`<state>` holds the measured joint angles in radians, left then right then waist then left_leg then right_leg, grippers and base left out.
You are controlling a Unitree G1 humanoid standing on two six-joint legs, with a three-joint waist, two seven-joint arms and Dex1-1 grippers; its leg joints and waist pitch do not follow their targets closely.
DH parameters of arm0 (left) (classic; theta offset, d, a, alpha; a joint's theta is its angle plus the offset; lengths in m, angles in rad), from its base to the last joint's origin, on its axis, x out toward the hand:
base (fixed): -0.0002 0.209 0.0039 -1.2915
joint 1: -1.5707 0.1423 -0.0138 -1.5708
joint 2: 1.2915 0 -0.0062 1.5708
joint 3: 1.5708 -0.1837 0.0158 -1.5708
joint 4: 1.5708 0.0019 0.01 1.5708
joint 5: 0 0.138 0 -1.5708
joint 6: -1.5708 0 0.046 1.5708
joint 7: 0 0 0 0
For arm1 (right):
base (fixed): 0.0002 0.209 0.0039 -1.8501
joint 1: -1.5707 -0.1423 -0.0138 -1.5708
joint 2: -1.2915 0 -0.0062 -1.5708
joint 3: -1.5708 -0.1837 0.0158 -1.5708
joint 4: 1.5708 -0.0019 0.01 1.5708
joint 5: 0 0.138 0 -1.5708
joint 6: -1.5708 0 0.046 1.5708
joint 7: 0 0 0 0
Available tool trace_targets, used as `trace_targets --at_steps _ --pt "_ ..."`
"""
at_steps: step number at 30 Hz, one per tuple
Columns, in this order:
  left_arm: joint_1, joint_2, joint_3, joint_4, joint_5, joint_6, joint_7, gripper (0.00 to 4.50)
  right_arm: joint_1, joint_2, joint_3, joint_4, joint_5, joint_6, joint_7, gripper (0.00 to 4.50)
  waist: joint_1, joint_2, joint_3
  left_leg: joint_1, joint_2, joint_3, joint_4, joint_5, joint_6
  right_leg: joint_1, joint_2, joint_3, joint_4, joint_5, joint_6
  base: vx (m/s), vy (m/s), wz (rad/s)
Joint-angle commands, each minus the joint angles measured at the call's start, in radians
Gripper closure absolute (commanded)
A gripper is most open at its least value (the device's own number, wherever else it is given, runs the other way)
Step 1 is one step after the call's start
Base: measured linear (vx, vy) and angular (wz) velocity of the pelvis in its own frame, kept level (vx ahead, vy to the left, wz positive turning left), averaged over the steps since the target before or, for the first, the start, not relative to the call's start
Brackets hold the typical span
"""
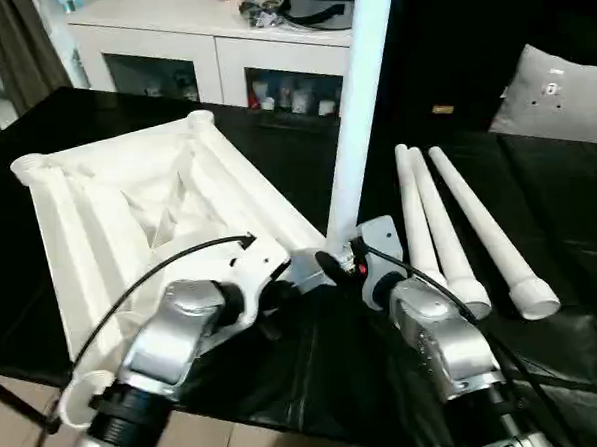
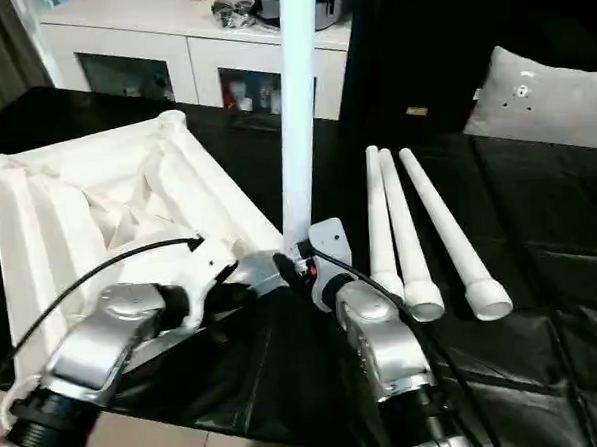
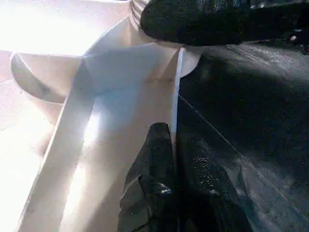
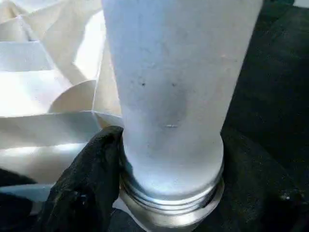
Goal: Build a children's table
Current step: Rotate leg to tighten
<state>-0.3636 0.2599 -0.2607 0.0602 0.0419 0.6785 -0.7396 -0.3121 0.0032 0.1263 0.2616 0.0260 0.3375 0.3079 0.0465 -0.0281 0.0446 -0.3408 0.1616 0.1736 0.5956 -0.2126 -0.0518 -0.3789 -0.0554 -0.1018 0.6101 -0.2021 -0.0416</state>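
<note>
Right gripper (image 1: 343,261) clamped on the base of an upright white leg (image 1: 360,100) at the tabletop (image 1: 127,207) corner nearest the table's front edge, thread visible in the right wrist view, left gripper (image 3: 174,159) fingers pressed together against the tabletop rim, three spare legs (image 1: 449,231) lying right.

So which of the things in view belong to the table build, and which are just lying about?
Part of the job:
- upturned white tabletop
- upright leg at the tabletop's near corner, the right gripper closed around its base
- three spare legs lying side by side on the black cover
- left gripper, jaws shut, on the tabletop's rim

Lying about:
- grey pillow
- white sideboard
</note>
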Motion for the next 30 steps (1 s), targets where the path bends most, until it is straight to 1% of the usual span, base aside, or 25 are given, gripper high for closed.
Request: trace_targets --at_steps 1,2,3,4,5,6,7,8,9,10,12,13,14,15,16,17,18,20,22,23,25,26,28,29,30 --pt "-0.057 -0.046 0.001 -0.003 -0.003 -0.052 0.077 4.50 0.016 0.086 0.112 0.000 0.043 -0.007 0.084 1.03 0.003 0.002 -0.050 -0.007 0.071 -0.032 -0.070 -0.126 0.036 0.043 -0.110 0.079 -0.091 -0.280 -0.117 0.000 0.000 0.00" --pt "-0.057 -0.045 0.000 -0.004 -0.003 -0.053 0.075 4.50 0.016 0.086 0.108 -0.001 0.045 -0.006 0.083 0.91 0.003 0.003 -0.051 -0.008 0.073 -0.032 -0.070 -0.109 0.041 0.044 -0.109 0.079 -0.087 -0.249 -0.125 0.000 0.000 0.00" --pt "-0.054 -0.033 -0.007 -0.006 0.003 -0.068 0.066 4.50 0.015 0.077 0.104 -0.002 0.039 -0.018 0.086 0.78 0.003 0.005 -0.050 -0.009 0.074 -0.032 -0.071 -0.106 0.042 0.044 -0.109 0.078 -0.086 -0.239 -0.129 0.000 0.000 0.00" --pt "-0.048 -0.017 -0.012 -0.011 0.005 -0.069 0.048 4.50 0.015 0.060 0.102 -0.006 0.033 -0.027 0.096 0.68 0.003 0.009 -0.049 -0.009 0.074 -0.032 -0.071 -0.109 0.043 0.044 -0.108 0.078 -0.086 -0.232 -0.135 0.000 0.000 0.00" --pt "-0.044 -0.008 -0.016 -0.017 0.006 -0.065 0.040 4.50 0.014 0.050 0.101 -0.006 0.029 -0.034 0.100 0.61 0.001 0.008 -0.048 -0.009 0.075 -0.032 -0.072 -0.123 0.042 0.043 -0.108 0.078 -0.088 -0.244 -0.137 0.000 0.000 0.00" --pt "-0.038 0.012 -0.021 -0.018 0.007 -0.086 0.021 4.50 0.015 0.030 0.097 -0.015 0.031 -0.047 0.119 0.54 0.003 0.015 -0.048 -0.007 0.074 -0.033 -0.072 -0.131 0.039 0.043 -0.109 0.078 -0.088 -0.252 -0.137 0.000 0.000 0.00" --pt "-0.032 0.028 -0.023 -0.020 0.004 -0.093 0.001 4.50 0.016 0.010 0.095 -0.026 0.036 -0.050 0.143 0.43 0.002 0.013 -0.047 -0.009 0.074 -0.032 -0.072 -0.146 0.039 0.044 -0.109 0.078 -0.092 -0.270 -0.132 0.000 0.000 0.00" --pt "-0.025 0.053 -0.027 -0.018 0.003 -0.118 -0.028 4.50 0.019 -0.023 0.095 -0.043 0.043 -0.062 0.186 0.21 0.002 0.011 -0.047 -0.010 0.074 -0.033 -0.072 -0.145 0.039 0.046 -0.110 0.078 -0.092 -0.277 -0.128 0.000 0.000 0.00" --pt "-0.022 0.067 -0.031 -0.017 0.003 -0.142 -0.047 4.50 0.021 -0.037 0.091 -0.049 0.047 -0.069 0.201 0.21 0.004 0.013 -0.047 -0.009 0.074 -0.033 -0.072 -0.146 0.040 0.045 -0.109 0.077 -0.093 -0.278 -0.127 0.000 0.000 0.00" --pt "-0.019 0.079 -0.032 -0.016 -0.002 -0.150 -0.066 4.50 0.023 -0.051 0.085 -0.055 0.055 -0.075 0.222 0.07 0.002 0.012 -0.048 -0.012 0.075 -0.032 -0.071 -0.138 0.045 0.046 -0.109 0.079 -0.091 -0.264 -0.126 0.000 0.000 0.00" --pt "-0.016 0.095 -0.034 -0.012 -0.006 -0.171 -0.091 4.50 0.025 -0.070 0.082 -0.062 0.062 -0.090 0.251 0.03 0.004 0.014 -0.049 -0.012 0.075 -0.033 -0.070 -0.127 0.050 0.045 -0.110 0.078 -0.089 -0.246 -0.133 0.000 0.000 0.00" --pt "-0.011 0.131 -0.046 0.001 -0.011 -0.236 -0.151 4.50 0.026 -0.115 0.078 -0.069 0.070 -0.109 0.307 0.03 0.004 0.004 -0.048 -0.012 0.074 -0.032 -0.070 -0.125 0.056 0.045 -0.109 0.077 -0.090 -0.243 -0.135 0.000 0.000 0.00" --pt "-0.011 0.131 -0.046 0.001 -0.011 -0.236 -0.151 4.50 0.026 -0.115 0.078 -0.069 0.070 -0.109 0.307 0.03 0.004 0.005 -0.047 -0.012 0.075 -0.032 -0.070 -0.126 0.060 0.047 -0.109 0.078 -0.089 -0.249 -0.134 0.000 0.000 0.00" --pt "-0.007 0.161 -0.059 0.009 -0.017 -0.274 -0.191 4.50 0.028 -0.149 0.080 -0.077 0.081 -0.120 0.365 0.03 0.005 0.011 -0.048 -0.011 0.076 -0.032 -0.070 -0.122 0.059 0.044 -0.109 0.077 -0.087 -0.243 -0.140 0.000 0.000 0.00" --pt "-0.005 0.178 -0.067 0.013 -0.021 -0.295 -0.216 4.50 0.029 -0.168 0.080 -0.083 0.089 -0.122 0.401 0.03 0.006 0.010 -0.048 -0.010 0.076 -0.031 -0.070 -0.127 0.061 0.044 -0.108 0.077 -0.088 -0.245 -0.140 0.000 0.000 0.00" --pt "-0.001 0.221 -0.086 0.025 -0.025 -0.342 -0.275 4.50 0.029 -0.213 0.085 -0.098 0.109 -0.121 0.485 0.03 0.009 0.010 -0.047 -0.010 0.077 -0.032 -0.070 -0.131 0.065 0.046 -0.109 0.077 -0.087 -0.243 -0.140 0.000 0.000 0.00" --pt "0.000 0.238 -0.093 0.031 -0.023 -0.362 -0.296 4.50 0.028 -0.230 0.087 -0.103 0.116 -0.119 0.513 0.03 0.010 0.011 -0.047 -0.010 0.079 -0.031 -0.070 -0.131 0.070 0.045 -0.110 0.079 -0.084 -0.233 -0.142 0.000 0.000 0.00" --pt "0.000 0.255 -0.098 0.038 -0.023 -0.380 -0.321 4.50 0.026 -0.249 0.092 -0.109 0.126 -0.114 0.548 0.03 0.013 0.011 -0.046 -0.007 0.079 -0.031 -0.070 -0.134 0.071 0.043 -0.108 0.077 -0.085 -0.233 -0.145 0.000 0.000 0.00" --pt "-0.002 0.288 -0.103 0.054 -0.027 -0.423 -0.378 4.50 0.016 -0.286 0.100 -0.107 0.135 -0.119 0.609 0.03 0.018 0.012 -0.047 -0.005 0.082 -0.030 -0.071 -0.127 0.063 0.042 -0.111 0.079 -0.083 -0.226 -0.156 0.000 0.000 0.00" --pt "-0.004 0.296 -0.104 0.058 -0.029 -0.433 -0.392 4.50 0.013 -0.296 0.102 -0.105 0.136 -0.122 0.621 0.03 0.019 0.007 -0.047 -0.007 0.081 -0.031 -0.071 -0.122 0.063 0.044 -0.111 0.078 -0.080 -0.224 -0.158 0.000 0.000 0.00" --pt "-0.008 0.313 -0.104 0.068 -0.036 -0.457 -0.425 4.50 0.006 -0.315 0.105 -0.100 0.140 -0.128 0.650 0.03 0.020 0.008 -0.046 -0.004 0.082 -0.030 -0.071 -0.132 0.059 0.042 -0.112 0.078 -0.082 -0.235 -0.159 0.000 0.000 0.00" --pt "-0.011 0.326 -0.107 0.076 -0.041 -0.473 -0.451 4.50 0.002 -0.330 0.107 -0.098 0.149 -0.127 0.686 0.03 0.021 0.006 -0.046 -0.004 0.081 -0.030 -0.072 -0.141 0.056 0.043 -0.112 0.078 -0.083 -0.251 -0.156 0.000 0.000 0.00" --pt "-0.016 0.342 -0.112 0.084 -0.048 -0.494 -0.479 4.50 -0.002 -0.347 0.111 -0.097 0.161 -0.122 0.724 0.03 0.022 0.006 -0.046 -0.004 0.082 -0.030 -0.072 -0.143 0.054 0.042 -0.113 0.078 -0.084 -0.260 -0.153 0.000 0.000 0.00" --pt "-0.018 0.347 -0.114 0.087 -0.052 -0.503 -0.489 4.50 -0.005 -0.353 0.113 -0.096 0.164 -0.122 0.739 0.18 0.025 0.003 -0.046 -0.005 0.081 -0.029 -0.071 -0.139 0.054 0.043 -0.114 0.079 -0.084 -0.270 -0.149 0.000 0.000 0.00" --pt "-0.019 0.351 -0.114 0.090 -0.056 -0.508 -0.499 4.50 -0.007 -0.356 0.113 -0.095 0.169 -0.119 0.749 0.18 0.025 0.003 -0.046 -0.005 0.081 -0.029 -0.071 -0.139 0.054 0.043 -0.114 0.079 -0.084 -0.270 -0.149 0.000 0.000 0.00"
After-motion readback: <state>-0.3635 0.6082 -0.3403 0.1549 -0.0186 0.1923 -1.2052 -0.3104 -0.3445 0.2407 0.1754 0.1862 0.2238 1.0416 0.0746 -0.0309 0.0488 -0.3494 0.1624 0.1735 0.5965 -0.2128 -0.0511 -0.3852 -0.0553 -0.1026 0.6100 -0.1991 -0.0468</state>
